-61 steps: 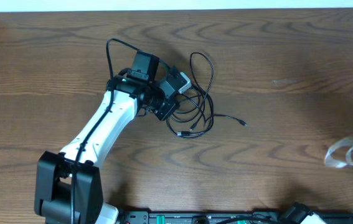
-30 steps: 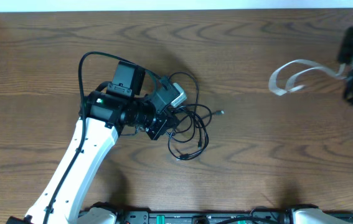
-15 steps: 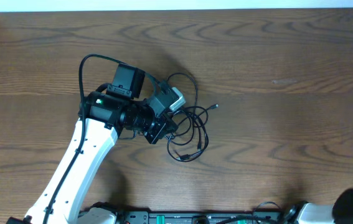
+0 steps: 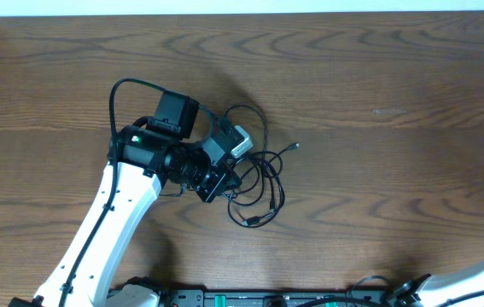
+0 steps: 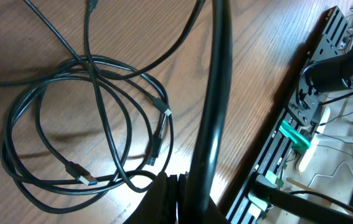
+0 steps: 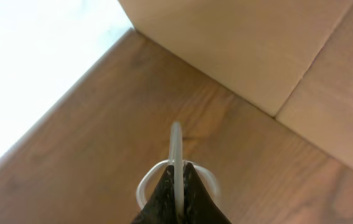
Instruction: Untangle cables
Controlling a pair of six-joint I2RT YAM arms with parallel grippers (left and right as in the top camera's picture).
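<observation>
Tangle of black cables [image 4: 257, 183] lies on the tabletop [image 4: 378, 196], 1 strand pinched in the closed left end effector [image 5: 179, 193]. The white cable [image 6: 175, 146], at the far right edge, is clamped in the right end effector [image 6: 176, 186].
</observation>
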